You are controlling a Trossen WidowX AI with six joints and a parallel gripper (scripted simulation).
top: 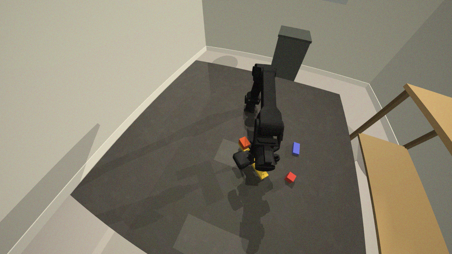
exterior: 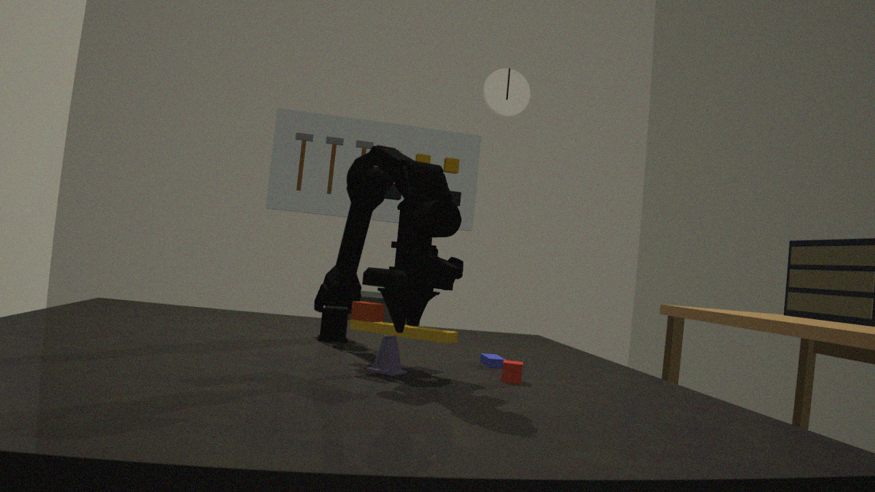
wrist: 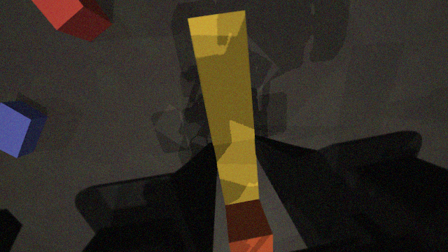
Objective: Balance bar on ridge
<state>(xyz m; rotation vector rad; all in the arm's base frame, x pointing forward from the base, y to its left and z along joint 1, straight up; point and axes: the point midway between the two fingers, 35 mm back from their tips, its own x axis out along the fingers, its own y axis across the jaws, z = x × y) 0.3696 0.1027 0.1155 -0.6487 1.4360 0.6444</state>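
The black two-fingered hand (exterior: 407, 328) (wrist: 233, 143) is gripping the long yellow bar (top: 262, 174) (exterior: 428, 333) (wrist: 229, 87), its fingers standing partly open around it, with an orange-red block (top: 244, 142) (exterior: 367, 311) (wrist: 251, 243) riding on one end. Below the hand, the purple-grey tapered ridge (exterior: 388, 356) is standing on the dark desk (top: 151, 157) (exterior: 214, 398) (wrist: 105, 80) under the bar, contact being unclear. Off to one side of the hand, a blue block (top: 296, 148) (exterior: 491, 360) (wrist: 13, 129) and a red cube (top: 290, 177) (exterior: 512, 372) (wrist: 64, 12) are lying near each other.
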